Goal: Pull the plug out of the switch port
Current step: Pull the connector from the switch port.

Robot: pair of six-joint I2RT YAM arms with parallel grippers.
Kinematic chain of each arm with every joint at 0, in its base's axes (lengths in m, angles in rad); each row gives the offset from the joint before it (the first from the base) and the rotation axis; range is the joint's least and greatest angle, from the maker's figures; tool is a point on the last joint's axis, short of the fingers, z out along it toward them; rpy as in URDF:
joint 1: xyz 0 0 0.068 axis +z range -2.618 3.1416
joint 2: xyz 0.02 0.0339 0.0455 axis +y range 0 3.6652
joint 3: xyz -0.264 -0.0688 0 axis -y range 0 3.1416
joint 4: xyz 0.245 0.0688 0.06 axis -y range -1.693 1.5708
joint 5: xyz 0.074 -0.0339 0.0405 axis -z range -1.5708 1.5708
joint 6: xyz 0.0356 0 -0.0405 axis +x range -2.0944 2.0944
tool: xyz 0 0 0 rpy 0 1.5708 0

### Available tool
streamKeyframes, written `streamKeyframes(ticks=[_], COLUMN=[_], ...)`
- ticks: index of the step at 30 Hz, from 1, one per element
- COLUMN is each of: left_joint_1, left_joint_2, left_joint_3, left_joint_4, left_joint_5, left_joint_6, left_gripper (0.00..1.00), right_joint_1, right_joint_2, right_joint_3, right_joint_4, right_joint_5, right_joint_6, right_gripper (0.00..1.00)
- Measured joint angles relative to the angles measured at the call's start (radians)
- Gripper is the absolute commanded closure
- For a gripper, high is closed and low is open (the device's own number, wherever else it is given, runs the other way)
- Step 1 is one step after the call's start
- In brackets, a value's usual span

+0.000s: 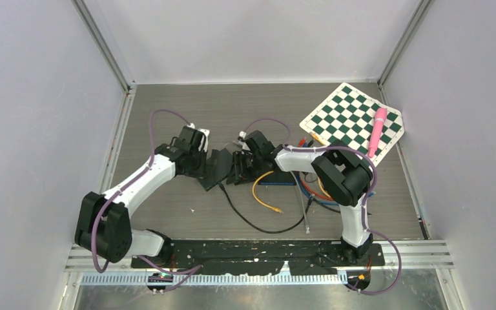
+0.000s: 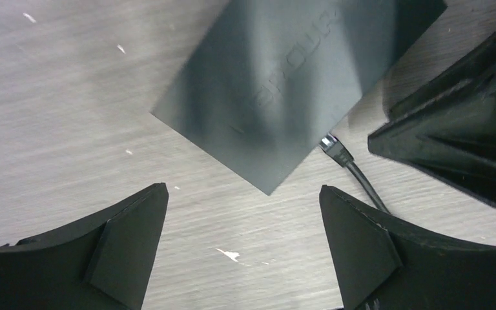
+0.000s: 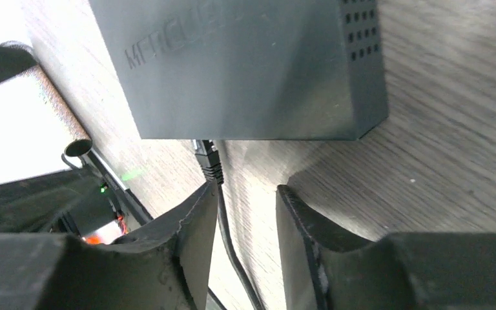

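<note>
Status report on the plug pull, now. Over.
Left gripper open beside the switch. Right gripper open, black cable between its fingers. Plug at the switch edge, looks seated. Nothing blocking it.

Nothing fancy here: grey-brown wood-grain table (image 1: 168,103), boxed in by plain pale panels, namely back wall (image 1: 252,39), left wall (image 1: 32,116) and right wall (image 1: 465,97). Aluminium frame posts (image 1: 106,48) up the two far corners, metal rails (image 1: 426,248) along the near edge. Soft, even lighting, faint shadows. Few tiny white specks (image 2: 227,254) on the tabletop.
</note>
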Motion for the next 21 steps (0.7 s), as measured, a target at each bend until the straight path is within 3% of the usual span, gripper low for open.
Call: streamKeyframes(ticks=[5, 11, 21], left_joint_1=[-0.013, -0.013, -0.016], left_joint_2=[0.003, 0.097, 0.127], left_joint_3=[0.105, 0.228, 0.171], left_joint_4=[-0.037, -0.094, -0.101], left_joint_5=[-0.105, -0.163, -0.119], left_joint_6=[0.142, 0.328, 0.47], left_gripper=[0.01, 0.0, 0.0], right_joint_1=[0.007, 0.035, 0.057], right_joint_2=[-0.006, -0.005, 0.021], right_joint_3=[-0.027, -0.028, -0.034], right_joint_4=[0.059, 0.103, 0.188], right_joint_5=[-0.039, -0.035, -0.031], right_joint_6=[0.037, 0.09, 0.175], right_gripper=[0.47, 0.46, 0.48])
